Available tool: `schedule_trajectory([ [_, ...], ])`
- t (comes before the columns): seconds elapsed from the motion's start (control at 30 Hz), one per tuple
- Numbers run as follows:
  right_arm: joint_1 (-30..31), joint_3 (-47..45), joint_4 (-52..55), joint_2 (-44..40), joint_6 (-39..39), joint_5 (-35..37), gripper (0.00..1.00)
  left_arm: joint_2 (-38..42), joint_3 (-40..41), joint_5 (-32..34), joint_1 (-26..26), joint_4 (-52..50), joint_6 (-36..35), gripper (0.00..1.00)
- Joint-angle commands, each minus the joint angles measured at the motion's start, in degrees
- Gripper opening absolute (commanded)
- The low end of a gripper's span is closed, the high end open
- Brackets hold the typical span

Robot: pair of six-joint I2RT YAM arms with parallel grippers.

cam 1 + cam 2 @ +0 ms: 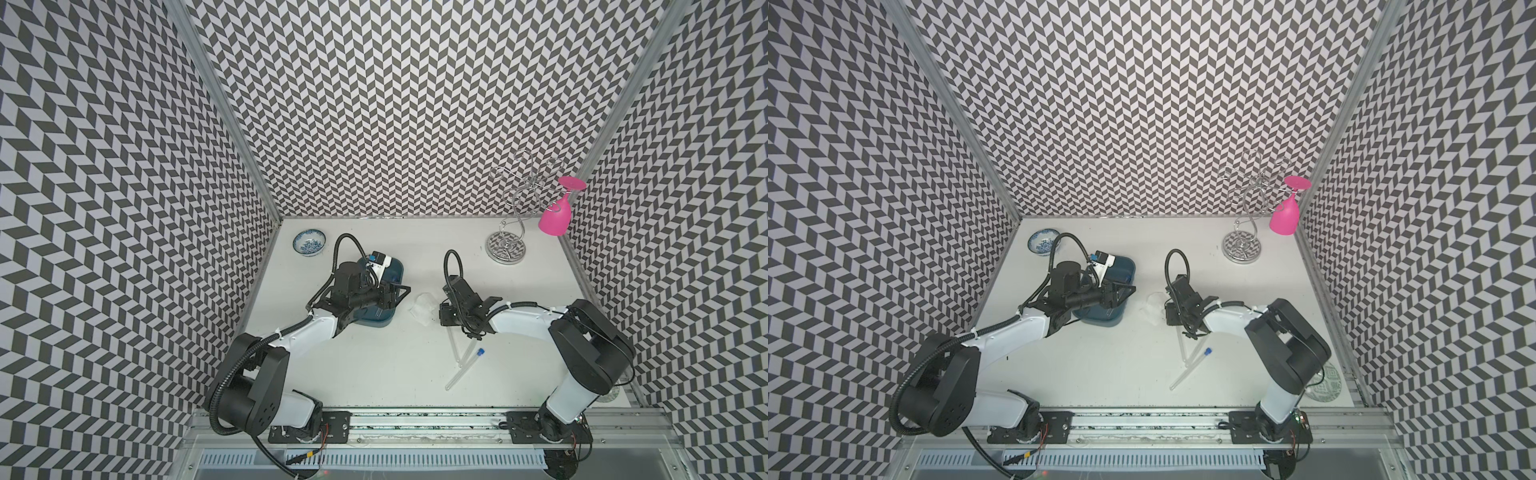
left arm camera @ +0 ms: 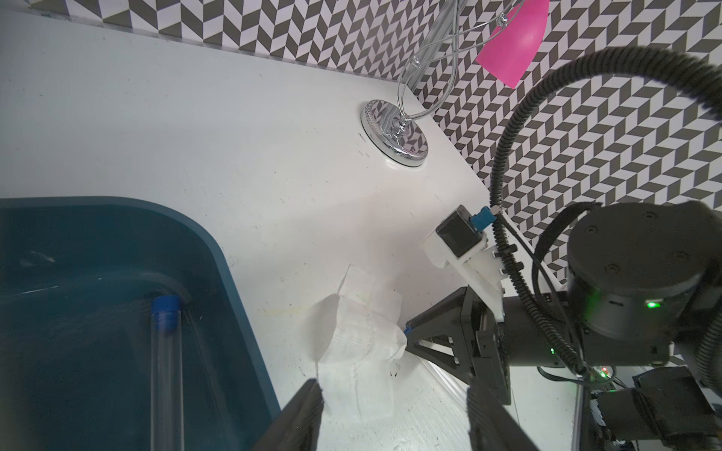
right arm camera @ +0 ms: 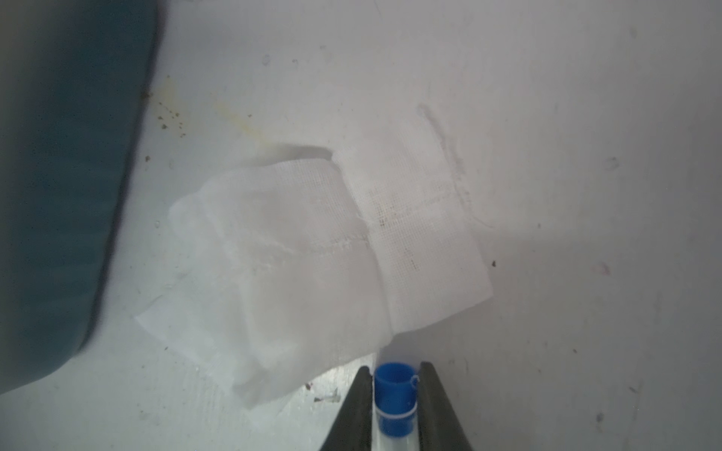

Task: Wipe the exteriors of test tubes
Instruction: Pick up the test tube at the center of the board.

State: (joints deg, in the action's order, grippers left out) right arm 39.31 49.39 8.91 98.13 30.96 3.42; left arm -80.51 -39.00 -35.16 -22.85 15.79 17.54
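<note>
Test tube [image 3: 394,398] sat pinched at its cap by my right gripper [image 3: 395,368]; left gripper [image 2: 392,388] gaped empty. I judged the cap-end hold might slip or pivot against the gauze wipe [image 1: 420,311], at nine o'clock in a top view.

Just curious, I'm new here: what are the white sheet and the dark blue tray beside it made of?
White sheet: likely thin gauze-like fabric, matte; a fine woven grid shows and it lies crumpled. Dark blue tray: probably moulded plastic, smooth with a slight sheen; rounded one-piece rim.
</note>
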Motion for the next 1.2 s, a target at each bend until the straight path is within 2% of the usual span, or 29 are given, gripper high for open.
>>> schedule_trajectory([
  [0.0, 1.17, 0.42, 3.21, 3.09, -0.54, 1.61, 0.18, 1.59, 0.81, 0.46, -0.26, -0.06, -0.84, 0.61],
  [0.23, 0.98, 0.16, -1.50, 1.10, 1.97, -6.62, 0.14, 1.46, 1.04, 0.58, -0.24, -0.76, -1.28, 0.62],
  [0.6, -4.84, 1.43, -6.70, -10.95, 4.78, -16.32, 0.13, 2.12, 2.13, -4.14, -1.17, 1.21, 1.71, 0.62],
  [0.77, -8.82, 2.73, -10.54, -13.78, 6.02, -21.78, 0.13, 1.11, 2.53, -9.52, -6.35, 6.92, 3.55, 0.62],
  [0.9, -11.05, 3.70, -14.81, -15.11, 8.35, -23.61, 0.13, -1.69, 2.78, -13.16, -9.29, 15.11, 9.25, 0.62],
  [1.03, -12.82, 4.43, -19.39, -15.74, 10.96, -24.65, 0.14, -4.80, 3.77, -13.62, -11.12, 26.05, 17.31, 0.62],
  [1.17, -13.34, 6.46, -21.20, -15.38, 11.56, -25.35, 0.13, -7.37, 3.23, -12.64, -12.46, 30.02, 20.94, 0.62],
])
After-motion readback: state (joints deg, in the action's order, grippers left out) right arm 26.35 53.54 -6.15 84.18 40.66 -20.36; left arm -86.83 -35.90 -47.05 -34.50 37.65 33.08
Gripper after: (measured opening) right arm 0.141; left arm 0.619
